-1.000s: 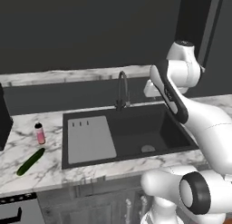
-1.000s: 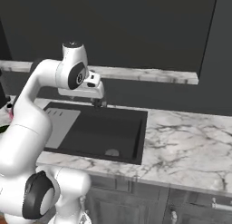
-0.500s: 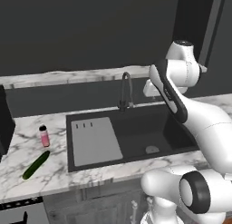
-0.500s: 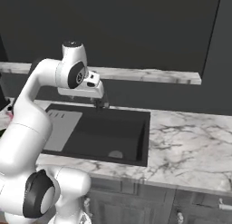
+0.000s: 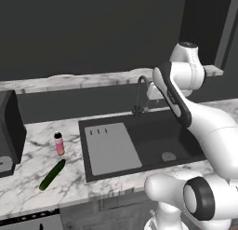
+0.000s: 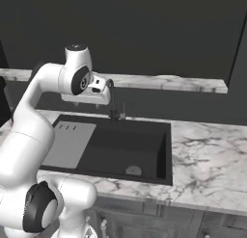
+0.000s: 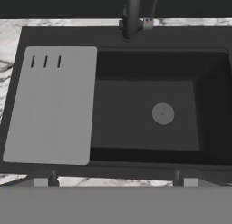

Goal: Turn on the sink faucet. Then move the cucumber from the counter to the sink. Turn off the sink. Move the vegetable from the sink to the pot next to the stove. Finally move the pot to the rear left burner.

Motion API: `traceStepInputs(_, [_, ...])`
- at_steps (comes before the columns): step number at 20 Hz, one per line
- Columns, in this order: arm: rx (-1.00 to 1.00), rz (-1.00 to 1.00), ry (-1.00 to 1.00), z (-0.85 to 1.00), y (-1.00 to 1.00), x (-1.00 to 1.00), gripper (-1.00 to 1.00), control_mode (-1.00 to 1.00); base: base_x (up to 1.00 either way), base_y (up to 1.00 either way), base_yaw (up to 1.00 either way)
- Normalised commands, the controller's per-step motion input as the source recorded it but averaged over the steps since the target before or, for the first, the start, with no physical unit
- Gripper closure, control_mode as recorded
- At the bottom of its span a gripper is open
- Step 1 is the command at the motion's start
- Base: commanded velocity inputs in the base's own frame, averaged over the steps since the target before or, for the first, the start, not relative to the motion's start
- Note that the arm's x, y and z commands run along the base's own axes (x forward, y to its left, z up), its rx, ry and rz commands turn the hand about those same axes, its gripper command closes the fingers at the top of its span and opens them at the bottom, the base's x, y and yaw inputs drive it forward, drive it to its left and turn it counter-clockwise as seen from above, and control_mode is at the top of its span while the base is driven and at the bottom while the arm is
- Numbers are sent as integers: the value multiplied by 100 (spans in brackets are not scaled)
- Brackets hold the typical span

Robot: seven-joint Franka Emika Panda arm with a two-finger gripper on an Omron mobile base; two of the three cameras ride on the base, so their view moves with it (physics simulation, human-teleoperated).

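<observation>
The dark gooseneck sink faucet [image 5: 141, 95] [image 6: 112, 99] [image 7: 132, 15] stands behind the black sink [image 5: 158, 131] [image 6: 120, 145] [image 7: 149, 114], its thin lever [image 7: 154, 6] upright, and I see no water. The grey drainboard panel [image 5: 111, 148] [image 7: 50, 105] covers the basin's left part. The dark green cucumber [image 5: 52, 174] lies on the marble counter [image 5: 28, 187], left of the sink. My gripper [image 7: 115, 177] hovers above the sink, open, with nothing between its fingertips [image 7: 53, 177]. I cannot make out the pot or the stove.
A small pink bottle [image 5: 59, 143] with a black cap stands just behind the cucumber. A tall black block [image 5: 9, 126] sits at the counter's left end. A marble ledge [image 6: 159, 82] runs along the dark back wall. Bare counter [image 6: 207, 160] lies right of the sink.
The whole scene has slid to the right in both base views, so the camera has moved left. The arm keeps its pose and the gripper stays open.
</observation>
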Motion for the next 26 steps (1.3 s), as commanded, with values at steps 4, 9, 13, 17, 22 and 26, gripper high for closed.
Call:
traceStepInputs(4, [0,0,0,0,0,0,-100,100,30,-25,0])
traceStepInputs(9, [0,0,0,0,0,0,-100,100,13,-53,2])
traceStepInputs(13, [0,0,0,0,0,0,-100,100,18,-56,7])
traceStepInputs(17, [0,0,0,0,0,0,-100,100,35,-34,5])
traceStepInputs(22, [0,0,0,0,0,0,-100,100,50,-25,3])
traceStepInputs(26, [0,0,0,0,0,0,-100,100,42,-10,0])
